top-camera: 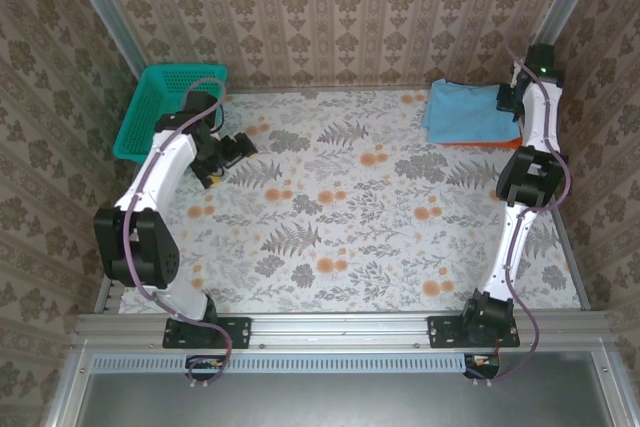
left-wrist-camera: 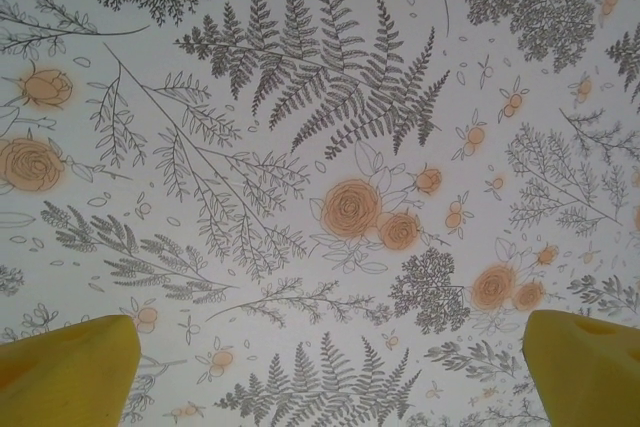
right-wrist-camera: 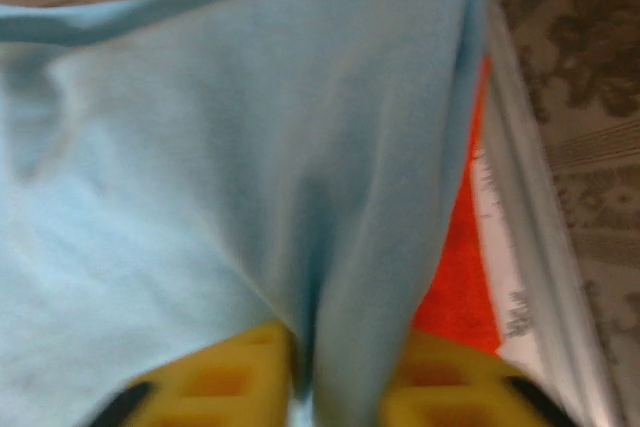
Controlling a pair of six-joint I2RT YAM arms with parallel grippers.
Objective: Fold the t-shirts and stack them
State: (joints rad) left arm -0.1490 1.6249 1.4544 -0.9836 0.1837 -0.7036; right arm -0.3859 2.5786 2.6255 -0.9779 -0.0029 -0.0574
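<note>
Your right claw (right-wrist-camera: 340,377) straddles a ridge of the light blue t-shirt (top-camera: 462,112); the blur hides whether it pinches. The orange t-shirt (top-camera: 492,142) lies mostly hidden beneath it, at one o'clock on the table (top-camera: 340,247). Your left claw (left-wrist-camera: 330,357) is spread wide at ten o'clock.

Teal mesh basket (top-camera: 143,115) far-L on floral tbl cloth (top-camera: 350,217); patterned walls (top-camera: 330,7).

Far-R corner of table (top-camera: 330,232): light blue shirt (top-camera: 462,112) folded atop orange shirt (top-camera: 482,144); teal basket (top-camera: 135,125) far-L.
</note>
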